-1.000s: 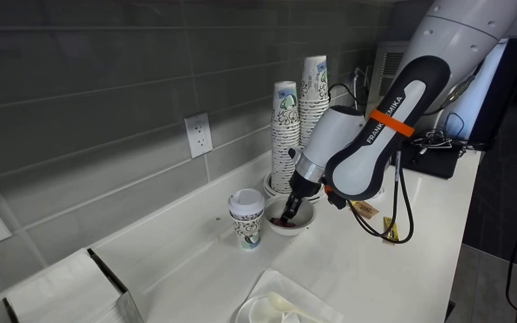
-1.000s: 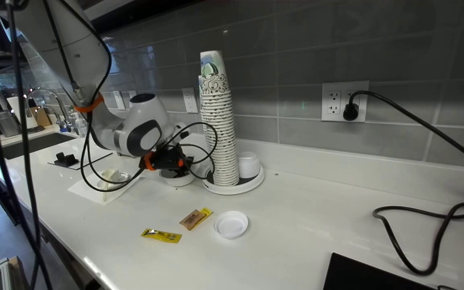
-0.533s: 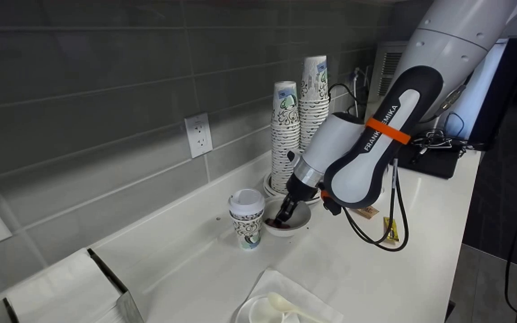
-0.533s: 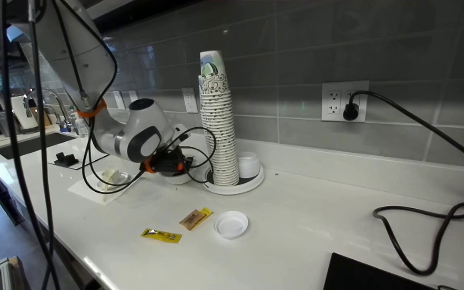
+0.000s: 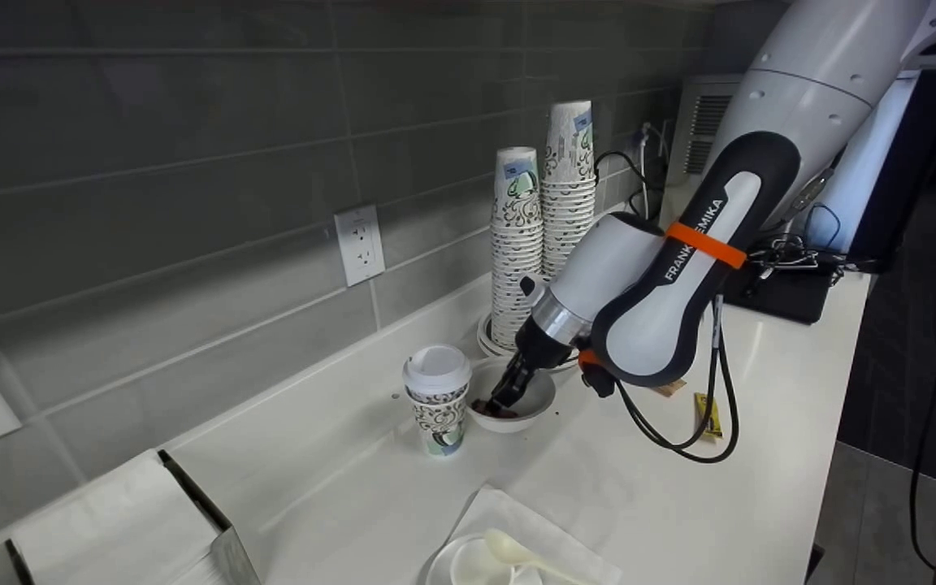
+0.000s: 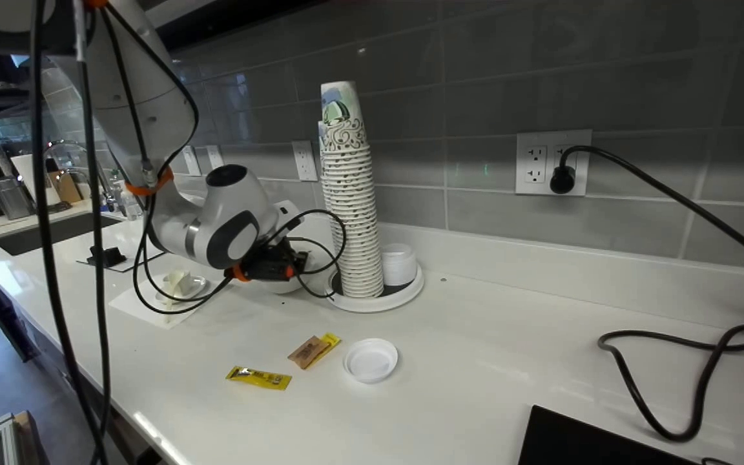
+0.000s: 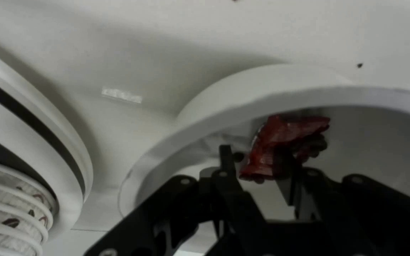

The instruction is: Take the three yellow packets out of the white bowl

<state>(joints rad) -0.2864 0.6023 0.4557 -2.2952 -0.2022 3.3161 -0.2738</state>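
Observation:
The white bowl [image 5: 509,423] stands on the counter, its rim [image 7: 297,96] filling the right of the wrist view. My gripper [image 7: 255,161] reaches down inside it, open, fingers [image 7: 226,156] clearly apart. A crumpled dark-red wrapper [image 7: 272,142] lies in the bowl around the fingertips; whether it touches the right finger I cannot tell. Outside the bowl, on the counter, one yellow packet [image 6: 259,378] lies alone. A tan packet [image 6: 308,352] rests partly over another yellow packet [image 6: 329,345]. In an exterior view the gripper's body hides its fingertips and part of the bowl.
Close beside the bowl is a lidded paper cup [image 5: 437,375]. Tall cup stacks [image 6: 354,213] stand on a round tray [image 6: 404,298] behind. A small white dish [image 6: 371,361] sits near the packets. A napkin [image 5: 574,552] with a spoon lies at the front.
My gripper has moved deeper toward the bowl's cup-side wall. The bowl has slid toward the lidded cup, and the cup has shifted slightly the same way. The packets on the counter have not moved.

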